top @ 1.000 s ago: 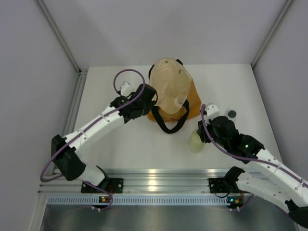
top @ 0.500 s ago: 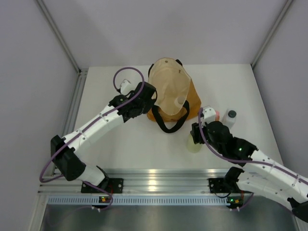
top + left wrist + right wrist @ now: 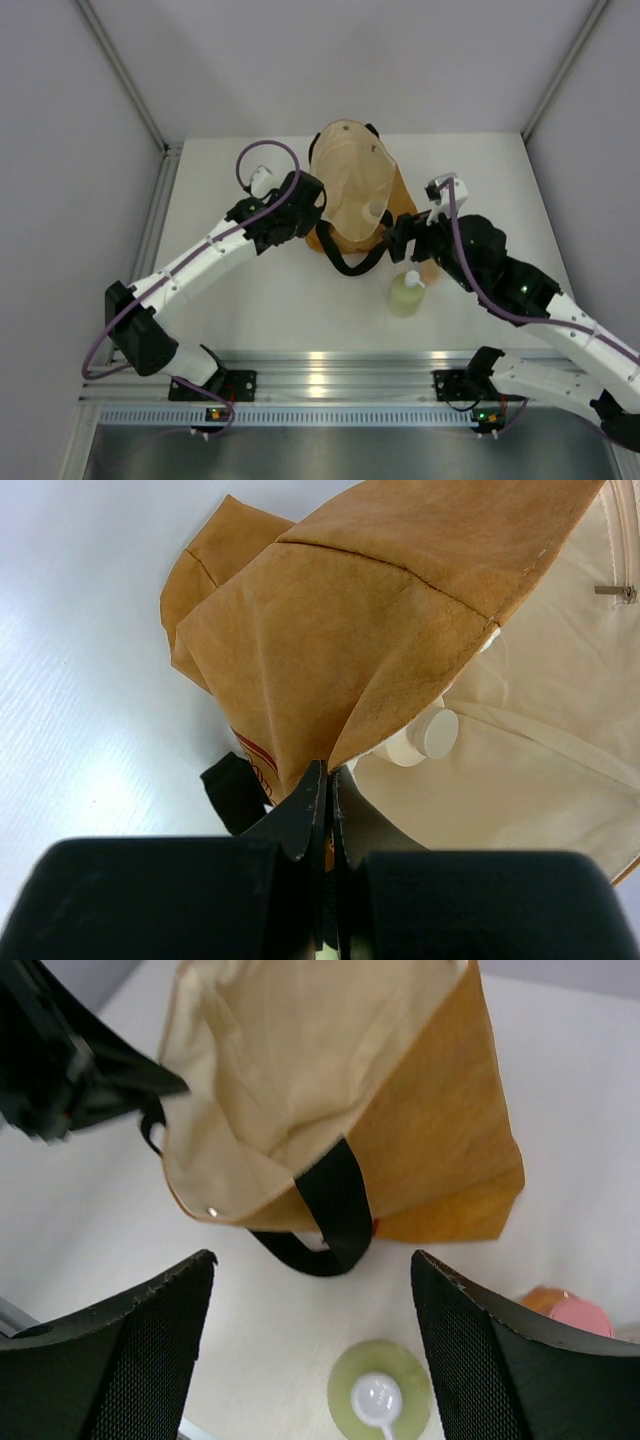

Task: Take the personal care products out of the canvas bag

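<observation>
Nearest the arm bases: pale-green pump bottle (image 3: 407, 295) upright on the surface (image 3: 270, 310), outside the bag, with no gripper touching it. Near it in the right wrist view is the orange bottle with pink cap (image 3: 568, 1312), also on the surface. Whitish black-capped bottle: on the surface in the earlier top view.

Right gripper (image 3: 310, 1260): jaws spread wide with nothing between them. It sits just past the pump bottle, facing the black handle (image 3: 335, 1210) and the bag's mouth.

Canvas bag (image 3: 350, 190): mid-surface, mouth gaping, cream lining showing. Left gripper (image 3: 328, 780) is clenched on a fold of the bag's rim, propping the mouth open.

Inside, against the lining: short cream jar (image 3: 425, 737).

Judgement: at least two products are out and the jar is not. The step in hand is a reach into the bag. The next move calls for the right gripper to clear the handle, descend through the mouth and close across the jar's body. The left should keep its pinch so the lining does not sag over the jar.
</observation>
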Motion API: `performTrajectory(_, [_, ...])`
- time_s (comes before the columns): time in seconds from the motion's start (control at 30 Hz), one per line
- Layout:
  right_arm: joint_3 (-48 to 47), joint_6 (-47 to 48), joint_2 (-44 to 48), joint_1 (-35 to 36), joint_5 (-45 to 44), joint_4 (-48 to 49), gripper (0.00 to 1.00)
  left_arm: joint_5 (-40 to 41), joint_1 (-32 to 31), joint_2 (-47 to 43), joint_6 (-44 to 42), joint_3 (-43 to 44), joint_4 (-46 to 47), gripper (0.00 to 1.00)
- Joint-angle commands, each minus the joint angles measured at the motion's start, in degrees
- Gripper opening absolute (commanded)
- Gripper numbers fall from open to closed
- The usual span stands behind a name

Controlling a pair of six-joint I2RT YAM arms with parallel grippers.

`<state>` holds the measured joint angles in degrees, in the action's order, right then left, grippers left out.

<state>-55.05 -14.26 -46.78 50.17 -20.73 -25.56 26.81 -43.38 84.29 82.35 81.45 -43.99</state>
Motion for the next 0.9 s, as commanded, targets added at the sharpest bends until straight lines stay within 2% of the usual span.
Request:
performTrajectory(0.0, [-10.41,-1.47,-6.26,1.07,1.74,-1.84,0.77,-0.18,0.05,-2.29,0.18,-0.85,-0.57,0.0])
performTrajectory(0.2, [-35.78,-2.79,-26.32,1.07,1.23,-16.51,0.72,0.09,-0.04,-2.99,1.67,-1.82,-0.66,0.0])
performTrajectory(0.3, [-41.52,-3.76,-32.66,0.89,-1.76,-17.68,0.65,-0.09,-0.04,-3.52,3.6,-2.96,-0.57,0.0])
performTrajectory(0.5, [-45.76,-8.05,-41.36,-3.14,-3.62,-17.68,0.51,-1.14,-0.04,-4.22,5.28,-3.32,0.04,0.0])
performTrajectory(0.63, [-47.96,-11.4,-47.86,-6.92,-0.98,-18.21,0.48,-0.27,-0.04,-5.63,7.3,-4.19,0.04,0.0])
performTrajectory(0.87, [-46.47,-13.78,-53.5,-10.88,-9.76,-24.79,0.44,0.79,-0.04,-6.77,8.8,-3.93,0.04,0.0])
